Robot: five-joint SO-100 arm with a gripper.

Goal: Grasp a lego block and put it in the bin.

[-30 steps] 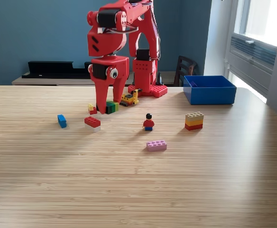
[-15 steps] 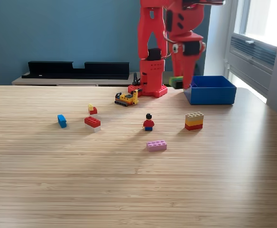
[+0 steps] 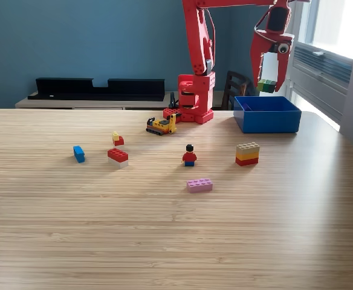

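Observation:
In the exterior view my red gripper (image 3: 267,81) hangs just above the blue bin (image 3: 267,114) at the table's back right. It is shut on a green and yellow lego block (image 3: 266,86), which sits between the fingertips over the bin's open top. Loose on the table lie a pink block (image 3: 199,185), a stacked tan, yellow and red block (image 3: 247,153), a red block (image 3: 118,156), a blue block (image 3: 78,153) and a small yellow and red piece (image 3: 117,139).
A minifigure (image 3: 189,156) stands mid-table. A small yellow lego vehicle (image 3: 162,125) sits in front of the arm's red base (image 3: 191,99). Behind the table are a black shelf (image 3: 98,87) and a dark chair (image 3: 236,89).
The arm lifted the green and yellow block from the table's left-centre, swung to the right, and now holds it higher, over the bin.

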